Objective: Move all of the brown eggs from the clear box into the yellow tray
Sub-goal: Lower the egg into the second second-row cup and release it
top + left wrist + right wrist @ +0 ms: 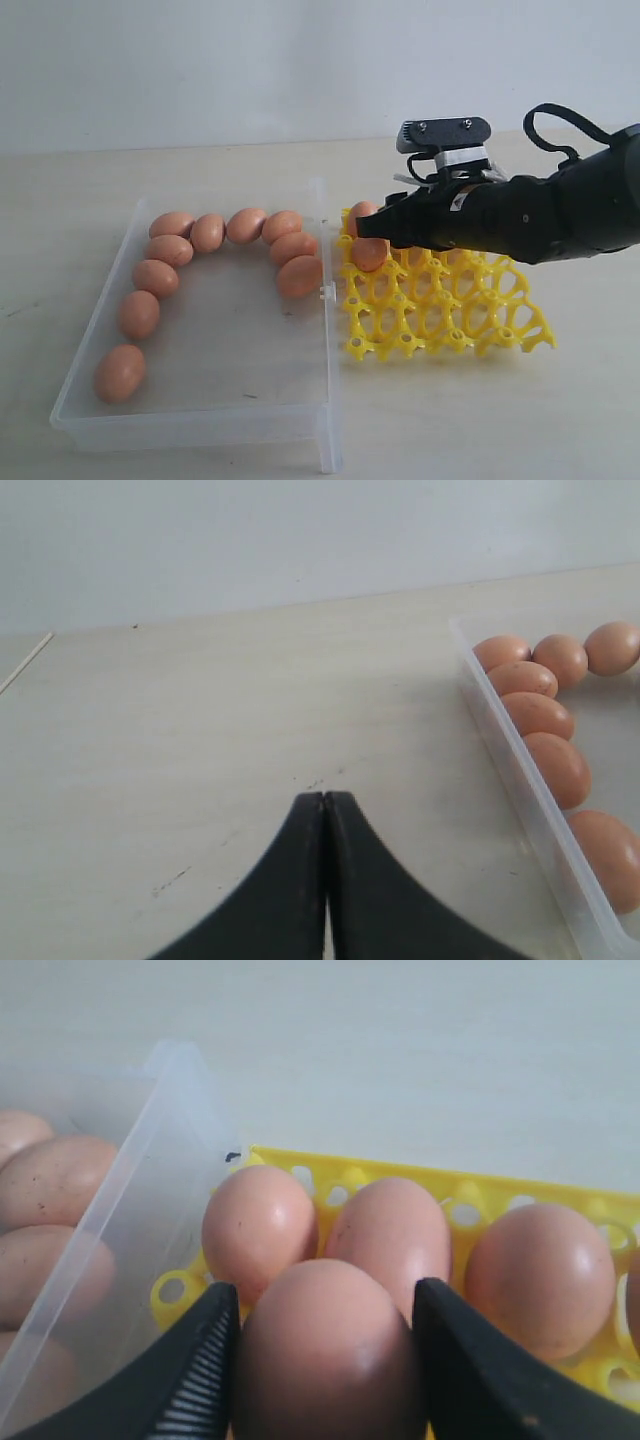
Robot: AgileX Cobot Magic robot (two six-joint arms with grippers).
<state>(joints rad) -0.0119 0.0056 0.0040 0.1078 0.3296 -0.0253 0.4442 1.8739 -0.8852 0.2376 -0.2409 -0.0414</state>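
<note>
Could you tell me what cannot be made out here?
Exterior view: the right arm covers part of the tray; egg count hidden.
Right wrist view: frame edge cuts the gripped egg; whether it sits in a cup is unclear.
Left wrist view: the box runs off the edge.

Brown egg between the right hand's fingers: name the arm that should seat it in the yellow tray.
Right. The right hand grips that brown egg at the yellow tray, next to eggs already seated. The left hand is shut over bare table outside the clear box, with the tray out of its view.
</note>
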